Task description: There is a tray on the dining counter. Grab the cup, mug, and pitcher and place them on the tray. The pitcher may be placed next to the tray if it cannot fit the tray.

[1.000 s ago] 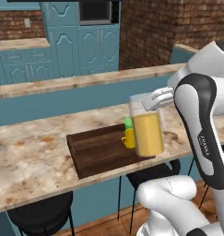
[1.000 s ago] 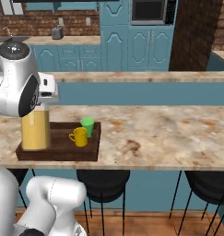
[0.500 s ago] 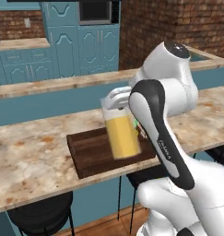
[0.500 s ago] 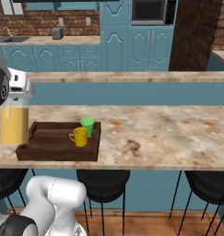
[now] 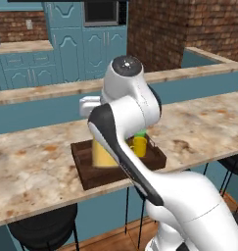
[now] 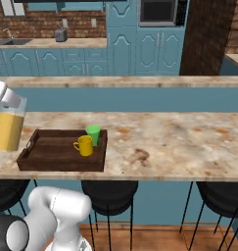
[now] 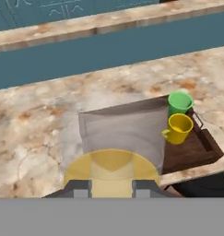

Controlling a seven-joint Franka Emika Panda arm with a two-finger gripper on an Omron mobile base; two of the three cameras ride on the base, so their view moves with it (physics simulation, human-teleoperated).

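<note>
Pitcher up in the grip, hanging at the tray's left end.

Fingertips (image 7: pixel 81 188) clamped on the rim of the pitcher (image 6: pixel 7 128), gripper (image 7: pixel 111 189) looking straight down into the yellow liquid. Held upright, just off the left handle of the tray (image 6: pixel 52 153) in the right base view, over the dining counter (image 6: pixel 179 142); whether lifted clear or touching stone, cannot tell. On the tray's right end: yellow mug (image 6: pixel 84 145) and green cup (image 6: pixel 93 134) just beside each other, cup behind. Black stools (image 6: pixel 109 190) tucked under the counter edge.

Pitcher (image 6: pixel 7 128) upright; cup (image 6: pixel 93 133), mug (image 6: pixel 84 145) on tray (image 6: pixel 52 156).
</note>
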